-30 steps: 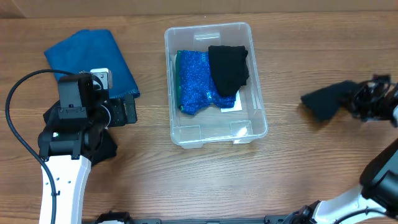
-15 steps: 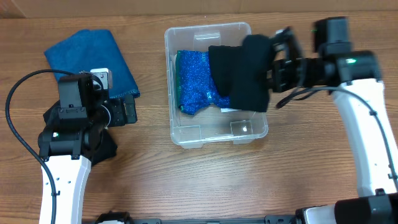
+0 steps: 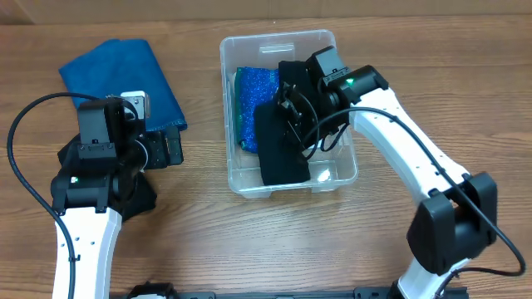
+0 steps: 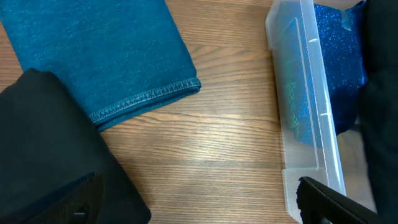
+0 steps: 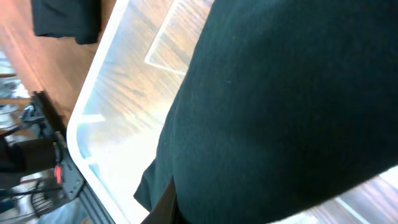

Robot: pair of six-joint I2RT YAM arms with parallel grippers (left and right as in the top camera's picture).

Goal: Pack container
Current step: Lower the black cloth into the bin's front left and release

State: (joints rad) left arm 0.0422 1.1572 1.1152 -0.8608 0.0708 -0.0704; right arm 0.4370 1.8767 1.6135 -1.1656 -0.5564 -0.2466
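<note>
**A:** So, overhead first: where's the container [image 3: 226, 124]?

**B:** Mid-table. The right gripper [image 3: 293, 112] is above it, holding a black cloth [image 3: 278, 158] that hangs over the container's near half, against a glitter cloth [image 3: 252, 100]. The left gripper [image 3: 170, 148] hangs left of the container, beside a towel [image 3: 125, 75].

**A:** And the left wrist?

**B:** The left gripper [image 4: 199, 202] is spread wide with nothing between its fingers, over bare wood just left of the container [image 4: 305, 93] wall. The towel [image 4: 106, 56] lies farther left, with a dark cloth [image 4: 50, 143] overlapping it.

**A:** Right wrist?

**B:** The black cloth [image 5: 280, 112] fills most of it. The container [image 5: 93, 106] rim and clear floor show beside it. The fingers are mostly covered.
</note>
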